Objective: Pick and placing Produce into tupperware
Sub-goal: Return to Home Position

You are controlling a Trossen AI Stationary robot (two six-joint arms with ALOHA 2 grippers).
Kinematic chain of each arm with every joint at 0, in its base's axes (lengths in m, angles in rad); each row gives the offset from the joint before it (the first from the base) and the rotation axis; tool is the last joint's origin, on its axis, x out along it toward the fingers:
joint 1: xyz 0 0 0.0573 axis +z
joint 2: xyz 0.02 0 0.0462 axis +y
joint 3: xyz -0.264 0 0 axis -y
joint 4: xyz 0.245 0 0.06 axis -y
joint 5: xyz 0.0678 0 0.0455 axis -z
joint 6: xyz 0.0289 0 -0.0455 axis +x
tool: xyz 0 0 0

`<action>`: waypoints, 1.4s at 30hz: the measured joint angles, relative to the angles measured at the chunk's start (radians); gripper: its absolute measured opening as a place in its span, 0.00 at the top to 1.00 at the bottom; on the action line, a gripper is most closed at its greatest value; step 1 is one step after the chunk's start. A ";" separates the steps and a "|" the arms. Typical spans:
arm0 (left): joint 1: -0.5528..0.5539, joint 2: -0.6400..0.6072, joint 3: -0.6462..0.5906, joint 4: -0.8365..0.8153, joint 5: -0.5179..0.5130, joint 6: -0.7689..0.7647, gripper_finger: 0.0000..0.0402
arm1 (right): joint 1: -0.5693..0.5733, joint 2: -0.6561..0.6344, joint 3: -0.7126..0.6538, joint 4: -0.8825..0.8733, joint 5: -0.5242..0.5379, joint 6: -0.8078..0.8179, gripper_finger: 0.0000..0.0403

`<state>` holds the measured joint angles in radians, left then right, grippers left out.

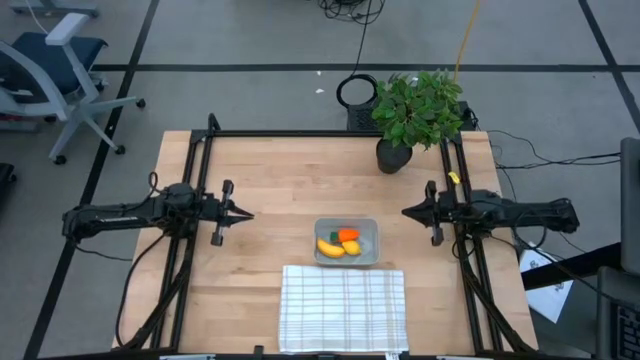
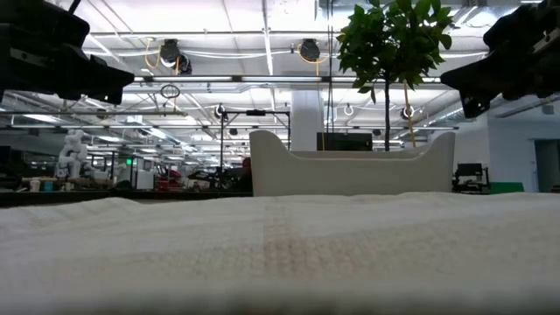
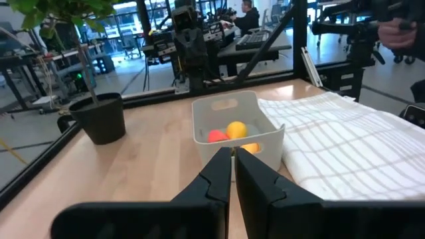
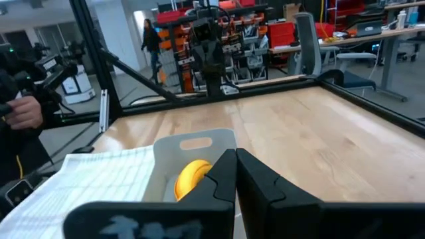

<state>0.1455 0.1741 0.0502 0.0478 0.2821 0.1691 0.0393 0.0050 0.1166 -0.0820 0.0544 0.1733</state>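
The tupperware (image 1: pixel 347 241) is a shallow greyish tub on the table's middle, just beyond the white grid cloth. Inside it lie the orange carrot-like piece with green top (image 1: pixel 347 235), the yellow banana (image 1: pixel 329 248) and a small yellow lemon (image 1: pixel 352 248). The left wrist view shows the tub (image 3: pixel 234 126) with the lemon (image 3: pixel 236 129) and an orange piece (image 3: pixel 216 136); the right wrist view shows the lemon (image 4: pixel 191 177) in the tub (image 4: pixel 192 149). My left gripper (image 1: pixel 248 214) hovers shut to the tub's left, my right gripper (image 1: pixel 406 212) shut to its right. Neither touches anything.
A white grid-lined cloth (image 1: pixel 343 308) lies at the near edge, touching the tub's near side. A potted leafy plant (image 1: pixel 415 115) stands at the far right corner. Black frame rails (image 1: pixel 190 180) run along both table sides. Bare wood lies left and right of the tub.
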 joint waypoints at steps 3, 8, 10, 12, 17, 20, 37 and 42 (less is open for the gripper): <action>0.000 0.000 0.000 0.009 0.000 0.001 0.94 | -0.009 0.000 -0.020 0.029 -0.004 0.001 1.00; 0.000 0.000 0.000 0.008 0.000 -0.007 0.94 | -0.015 0.000 -0.023 0.033 -0.020 -0.011 1.00; -0.001 0.000 0.000 0.007 0.000 -0.015 0.94 | -0.015 0.000 -0.024 0.030 -0.054 -0.028 1.00; -0.001 0.000 0.000 0.004 -0.001 -0.016 0.94 | -0.015 0.000 -0.024 0.030 -0.059 -0.031 1.00; -0.001 0.000 0.000 -0.001 -0.001 -0.026 0.94 | -0.015 0.000 -0.028 0.027 -0.082 -0.052 1.00; -0.001 0.000 0.000 -0.001 -0.002 -0.038 0.94 | -0.015 0.000 -0.056 0.054 -0.082 -0.049 1.00; -0.001 0.000 0.000 0.000 -0.002 -0.056 0.94 | -0.015 0.008 -0.100 0.106 -0.093 -0.060 1.00; -0.001 0.000 0.000 -0.001 -0.003 -0.045 0.94 | -0.015 0.008 -0.100 0.109 -0.086 -0.072 1.00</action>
<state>0.1447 0.1745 0.0498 0.0471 0.2790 0.1240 0.0238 0.0132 0.0162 0.0270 -0.0315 0.1015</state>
